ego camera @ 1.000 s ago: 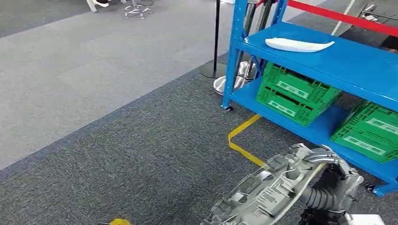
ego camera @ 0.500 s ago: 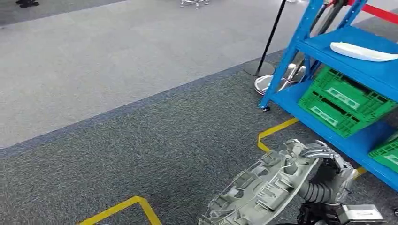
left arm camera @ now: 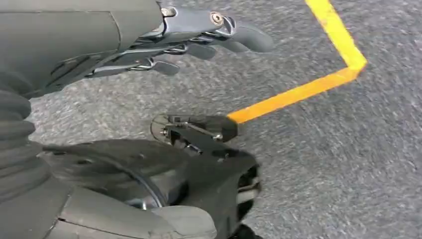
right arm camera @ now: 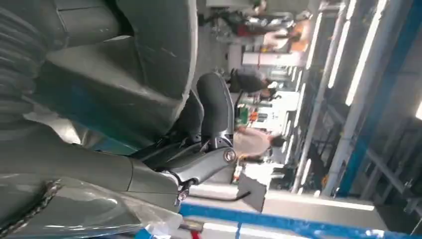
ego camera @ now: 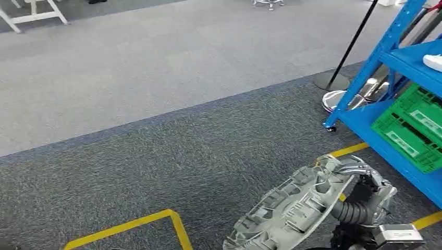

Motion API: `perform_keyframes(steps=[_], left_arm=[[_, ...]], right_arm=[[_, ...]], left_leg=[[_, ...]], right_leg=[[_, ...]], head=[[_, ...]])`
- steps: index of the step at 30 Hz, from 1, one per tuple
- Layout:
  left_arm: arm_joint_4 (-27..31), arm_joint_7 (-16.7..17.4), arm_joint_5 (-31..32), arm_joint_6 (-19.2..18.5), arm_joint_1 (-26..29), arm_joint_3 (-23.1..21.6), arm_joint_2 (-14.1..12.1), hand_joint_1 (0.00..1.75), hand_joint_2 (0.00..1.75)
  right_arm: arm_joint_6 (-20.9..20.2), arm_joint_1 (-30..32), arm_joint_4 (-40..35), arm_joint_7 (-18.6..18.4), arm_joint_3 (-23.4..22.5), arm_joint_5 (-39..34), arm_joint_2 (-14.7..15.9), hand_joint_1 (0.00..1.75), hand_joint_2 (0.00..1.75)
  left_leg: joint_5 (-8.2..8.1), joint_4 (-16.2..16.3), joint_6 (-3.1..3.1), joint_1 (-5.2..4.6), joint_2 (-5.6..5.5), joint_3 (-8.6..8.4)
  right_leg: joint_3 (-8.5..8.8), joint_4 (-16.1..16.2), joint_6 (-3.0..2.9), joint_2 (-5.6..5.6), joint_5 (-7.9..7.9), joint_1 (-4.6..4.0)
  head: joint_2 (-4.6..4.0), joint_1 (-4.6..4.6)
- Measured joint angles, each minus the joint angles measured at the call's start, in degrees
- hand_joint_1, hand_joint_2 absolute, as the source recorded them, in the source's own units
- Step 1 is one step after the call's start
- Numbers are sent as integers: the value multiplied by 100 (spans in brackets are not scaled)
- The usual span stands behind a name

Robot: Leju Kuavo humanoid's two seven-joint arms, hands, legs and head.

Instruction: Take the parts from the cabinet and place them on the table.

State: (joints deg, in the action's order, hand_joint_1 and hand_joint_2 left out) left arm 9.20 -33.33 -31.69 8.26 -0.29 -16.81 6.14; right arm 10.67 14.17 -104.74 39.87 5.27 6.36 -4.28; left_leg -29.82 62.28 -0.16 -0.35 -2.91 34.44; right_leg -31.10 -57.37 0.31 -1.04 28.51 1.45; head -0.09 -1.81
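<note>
A robot stands on dark grey carpet marked with yellow tape lines (ego camera: 130, 225), carrying one of the task's parts. The part (ego camera: 292, 208) is a large, pale grey, ribbed casting, long and curved, held low at the near right of the head view and tilted so that its far end rises toward the right hand (ego camera: 367, 190), whose fingers are wrapped over the part's upper edge in a firm grasp. The blue cabinet (ego camera: 388, 54) stands at the far right, with green crates (ego camera: 412, 127) on its lower shelf and the tip of a white object (ego camera: 433, 61) on the shelf above; the part is well clear of it. By my judgement the picking-up step is done and the carrying step is under way; setting the part on the table is left to do, and that white object may be another part waiting. The table for delivery is not visible from here, though pale furniture legs (ego camera: 34, 13) appear at the far left corner, too cropped to identify. In the left wrist view the left hand (left arm camera: 164, 42) hangs over the carpet with its fingers stretched out and apart, holding nothing. The right wrist view is crowded by grey surfaces of the hand and part, with a blurred hall behind, so the exact grip contact is hard to make out. The part's near end runs off the bottom of the head view.
</note>
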Motion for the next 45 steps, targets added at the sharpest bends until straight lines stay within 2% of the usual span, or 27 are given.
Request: perform_keyframes(steps=[2,4,5,7,8,9,13,15,16,18,19,20,22,23,24,28,29,31,33,34,35,37,38,39,43,44,45], left_arm=[[0,0,9,9,-27,-2,2,0,175],[0,33,13,28,-23,-13,4,0,175],[0,41,35,46,-9,-26,4,0,175],[0,65,46,63,-7,-50,4,0,175],[0,83,52,70,-19,-55,2,0,175],[0,90,52,77,-39,-61,0,0,175],[0,107,83,74,-28,-96,-7,0,175],[0,116,96,55,-16,-116,-7,0,175],[0,118,96,44,-31,-129,-9,0,175],[0,120,103,13,-50,-146,0,0,175],[0,122,107,13,-49,-155,2,0,175],[0,125,111,13,-42,-173,2,0,175],[0,125,111,11,-37,-186,2,0,175],[0,125,109,-6,-42,-188,9,0,175],[0,125,101,-18,-46,-188,4,0,175],[-2,136,61,-68,-38,-188,4,0,175],[-2,144,59,-70,-32,-188,-7,0,175],[-2,153,83,-72,-45,-199,-2,0,175],[-2,160,125,-79,-78,-236,-4,0,175],[-2,164,160,-94,-78,-256,-4,0,175],[-2,173,173,-103,-72,-276,-7,0,175],[-2,184,181,-107,-70,-304,-13,0,175],[-2,184,184,-107,-75,-321,-18,0,175],[-2,184,188,-109,-92,-330,-20,0,175],[-2,192,232,-109,-80,-345,-28,0,175],[-2,192,245,-105,-77,-365,-35,0,175],[-2,195,268,-105,-76,-391,-44,0,175]], right_arm=[[2,20,0,-9,0,-2,0,175,175],[17,19,2,-26,0,0,0,175,175],[22,14,2,-33,0,7,0,175,175],[35,1,0,-57,2,35,0,175,175],[42,-8,-2,-63,2,48,0,175,175],[46,-5,-2,-66,2,52,0,175,175],[66,-34,-9,-83,7,64,2,175,175],[68,-54,-24,-81,7,77,2,175,175],[72,-56,-35,-87,7,85,2,175,175],[74,-52,-33,-109,7,94,20,175,175],[74,-53,-31,-116,7,103,24,175,175],[74,-58,-33,-118,7,103,28,175,175],[70,-80,-33,-122,7,109,39,175,175],[68,-94,-33,-125,7,112,44,175,175],[63,-116,-28,-131,7,118,46,175,175],[20,-153,-46,-146,33,171,46,175,175],[13,-213,-46,-151,59,197,46,175,175],[0,-298,-46,-164,96,280,46,175,175],[-2,-393,-20,-234,155,398,59,175,175],[4,-479,7,-284,199,464,68,175,175],[15,-563,24,-326,234,507,74,175,175],[24,-706,33,-372,306,549,79,175,175],[33,-759,33,-380,337,553,81,175,175],[35,-798,33,-380,354,562,81,175,175],[42,-905,52,-391,424,571,109,175,175],[39,-962,55,-417,459,571,114,175,175],[26,-1049,74,-461,485,571,129,175,175]], left_leg=[[-434,935,-43,24,209,431],[-500,1363,-50,34,243,614],[-329,1173,-40,35,251,513],[169,235,20,18,372,35],[327,-256,73,-21,634,-213],[246,-393,95,-95,784,-265],[280,-496,214,-99,528,-230],[332,-536,274,-50,425,-245],[349,-535,305,-45,355,-233],[360,-532,322,-49,203,-212],[361,-531,323,-51,126,-214],[362,-526,321,-50,42,-219],[359,-486,306,-39,-125,-225],[346,-451,287,-32,-193,-218],[329,-417,251,-46,-249,-180],[378,-367,115,1,-507,-36],[319,-296,102,0,-426,-31],[-26,238,31,-13,65,228],[-394,1108,-16,28,216,643],[-439,1338,-32,43,233,751],[-343,1276,-41,54,242,714],[88,544,-34,66,308,339],[319,-2,-16,62,471,47],[260,-306,-10,-2,759,-116],[293,-346,140,-57,511,-44],[332,-413,198,-11,451,-101],[347,-430,222,-4,403,-106]], right_leg=[[-5,-1,-22,180,12,-33],[-4,-3,-32,343,20,-43],[0,-3,-38,413,25,-47],[22,-2,-33,536,32,-56],[34,1,-25,594,40,-62],[27,-19,3,645,58,-104],[48,-5,121,915,74,-101],[-129,-329,145,398,334,-70],[-326,-764,150,236,561,-68],[-776,-1663,172,122,890,-74],[-868,-1806,175,114,861,-74],[-819,-1663,175,114,693,-71],[-427,-802,174,63,161,-47],[-192,-305,182,-99,-64,-20],[-120,-161,187,-426,66,20],[-69,-102,98,-250,33,-17],[-52,-65,59,-151,9,16],[-43,-58,4,-15,16,-2],[-48,-59,-10,179,28,-23],[-51,-59,-14,268,32,-25],[-49,-59,-15,339,36,-25],[-33,-60,-2,472,47,-25],[-10,-59,21,538,62,-25],[5,-59,48,600,78,-43],[47,-40,175,820,105,-58],[32,-50,221,784,148,-30],[-32,-175,234,470,243,-17]], head=[[0,6],[0,4],[0,2],[0,4],[0,4],[0,4],[0,13],[0,37],[0,61],[0,61],[0,57],[0,59],[0,57],[0,61],[0,57],[0,59],[0,61],[0,-16],[0,-5],[0,-7],[0,-5],[0,-7],[0,-9],[0,-7],[0,-2],[0,-3],[0,35]])
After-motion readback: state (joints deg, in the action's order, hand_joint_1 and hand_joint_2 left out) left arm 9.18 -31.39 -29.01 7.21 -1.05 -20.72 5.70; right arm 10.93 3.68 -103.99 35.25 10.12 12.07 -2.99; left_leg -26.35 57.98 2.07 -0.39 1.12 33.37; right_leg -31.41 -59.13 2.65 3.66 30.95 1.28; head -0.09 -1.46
